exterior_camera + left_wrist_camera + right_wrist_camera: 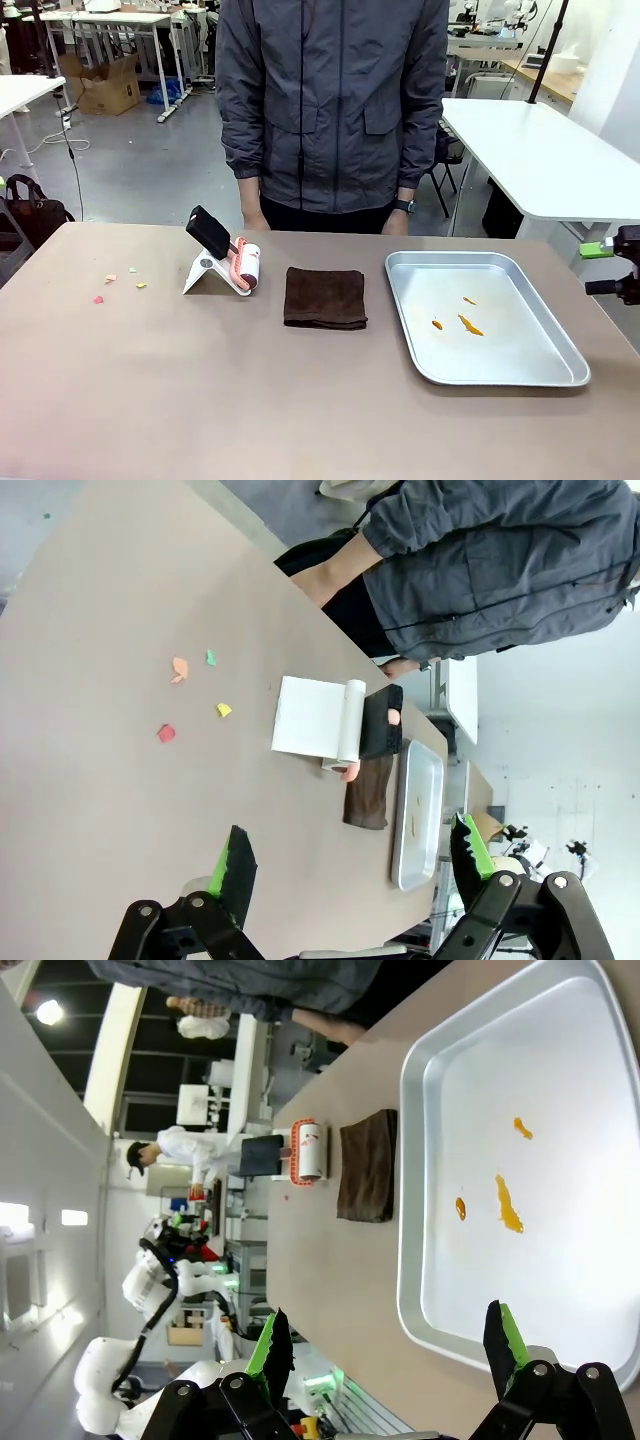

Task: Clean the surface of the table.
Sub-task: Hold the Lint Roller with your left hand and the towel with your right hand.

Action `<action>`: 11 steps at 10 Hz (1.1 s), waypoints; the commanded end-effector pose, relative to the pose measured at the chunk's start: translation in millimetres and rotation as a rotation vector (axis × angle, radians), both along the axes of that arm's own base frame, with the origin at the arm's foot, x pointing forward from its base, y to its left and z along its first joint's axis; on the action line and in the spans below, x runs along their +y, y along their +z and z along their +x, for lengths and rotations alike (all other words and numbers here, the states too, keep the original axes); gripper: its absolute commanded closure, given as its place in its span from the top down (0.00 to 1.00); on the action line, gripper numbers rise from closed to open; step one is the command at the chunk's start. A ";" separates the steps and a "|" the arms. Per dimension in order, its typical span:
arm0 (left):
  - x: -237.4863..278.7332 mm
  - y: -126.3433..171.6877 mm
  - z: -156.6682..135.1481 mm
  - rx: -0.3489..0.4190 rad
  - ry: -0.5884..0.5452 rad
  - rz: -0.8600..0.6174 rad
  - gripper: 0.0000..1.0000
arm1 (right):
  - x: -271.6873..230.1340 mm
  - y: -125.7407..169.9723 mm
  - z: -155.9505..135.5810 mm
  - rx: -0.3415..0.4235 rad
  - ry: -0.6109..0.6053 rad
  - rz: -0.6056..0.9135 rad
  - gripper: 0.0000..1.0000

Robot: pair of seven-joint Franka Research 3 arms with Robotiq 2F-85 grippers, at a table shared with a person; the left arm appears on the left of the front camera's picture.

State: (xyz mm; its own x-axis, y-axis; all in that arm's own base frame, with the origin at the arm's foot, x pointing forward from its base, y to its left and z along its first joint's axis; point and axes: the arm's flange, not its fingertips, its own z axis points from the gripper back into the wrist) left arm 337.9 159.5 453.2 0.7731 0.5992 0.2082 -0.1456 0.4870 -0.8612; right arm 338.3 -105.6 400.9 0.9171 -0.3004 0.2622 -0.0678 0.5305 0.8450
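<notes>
Here the wide brown table (300, 420) fills the front view, with a person in a grey jacket (330, 100) standing at its far edge. Toward its left side lie four small coloured scraps (141, 285). They are apart from a lint roller (246, 268), which leans on a white stand (200, 272). Just right of the roller lies a folded dark brown cloth (325, 297). Farther right sits a silver tray (520, 300) with a few orange bits (468, 324) in it. The left gripper (350, 838) hangs above the table's left end, fingers spread wide and holding nothing. The right gripper (388, 1330) hangs at the table's right end beside the tray, its fingers likewise apart and empty.
</notes>
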 end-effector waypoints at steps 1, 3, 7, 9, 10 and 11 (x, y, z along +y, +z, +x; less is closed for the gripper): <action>-24.3 23.9 13.3 -0.050 -0.058 0.076 1.00 | 33.4 28.4 11.3 -0.066 0.024 -0.107 1.00; -60.8 48.0 43.9 -0.050 -0.164 0.150 1.00 | 87.6 56.2 33.3 -0.121 0.123 -0.222 1.00; -143.9 64.7 93.7 -0.012 -0.345 0.284 1.00 | 218.7 61.5 76.5 -0.097 0.246 -0.375 1.00; -176.9 57.4 114.5 0.031 -0.384 0.323 1.00 | 299.6 52.5 83.4 -0.010 0.252 -0.420 1.00; -190.2 49.1 126.0 0.058 -0.406 0.358 1.00 | 331.3 44.0 83.3 0.030 0.217 -0.454 1.00; -198.3 40.5 135.4 0.086 -0.424 0.378 1.00 | 355.1 33.9 81.8 0.043 0.191 -0.482 1.00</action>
State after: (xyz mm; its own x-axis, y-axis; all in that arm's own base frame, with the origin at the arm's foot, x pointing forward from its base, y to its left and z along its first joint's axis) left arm 462.3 -35.4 492.2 0.9446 0.1393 0.2972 0.0879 0.7651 -0.6378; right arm 410.5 233.9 432.5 0.9480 0.0570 0.3131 -0.2299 0.8029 0.5500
